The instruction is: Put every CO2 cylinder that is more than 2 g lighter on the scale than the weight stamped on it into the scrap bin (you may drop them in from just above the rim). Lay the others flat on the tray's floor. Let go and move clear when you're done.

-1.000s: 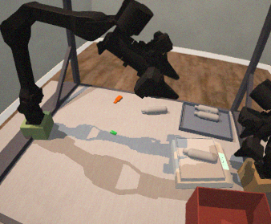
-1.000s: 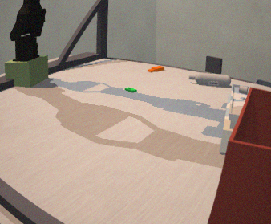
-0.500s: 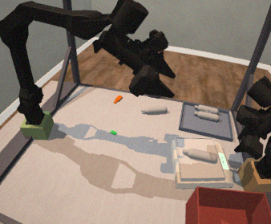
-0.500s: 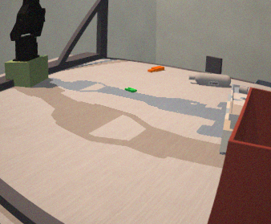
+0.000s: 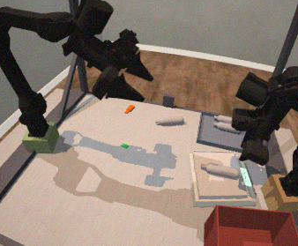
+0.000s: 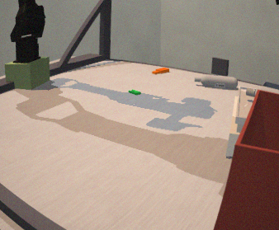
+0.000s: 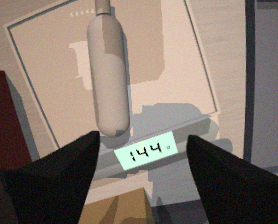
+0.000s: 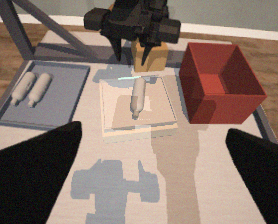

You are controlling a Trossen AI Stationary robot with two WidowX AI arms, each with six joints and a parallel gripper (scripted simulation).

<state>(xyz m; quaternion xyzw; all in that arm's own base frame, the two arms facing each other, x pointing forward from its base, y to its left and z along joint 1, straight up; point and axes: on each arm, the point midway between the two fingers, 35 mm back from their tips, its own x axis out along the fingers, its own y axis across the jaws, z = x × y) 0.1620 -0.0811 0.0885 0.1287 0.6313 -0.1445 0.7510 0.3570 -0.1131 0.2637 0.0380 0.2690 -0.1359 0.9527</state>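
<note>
The bin (image 5: pixel 254 221) (image 6: pixel 260 182) (image 7: pixel 11 125) (image 8: pixel 215 107) looks smooth, matt plastic.

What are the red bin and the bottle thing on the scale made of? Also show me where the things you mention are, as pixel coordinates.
The red bin (image 5: pixel 254 219) (image 6: pixel 260 182) (image 8: pixel 215 107) looks like dull painted metal or plastic: its walls are thin, flat and evenly colored. The cylinder on the scale (image 5: pixel 222 170) (image 7: pixel 108 75) (image 8: pixel 138 95) is probably metal, with a smooth, matte gray coat; its rounded shape and narrow neck suggest that, but I can't be sure.
</note>
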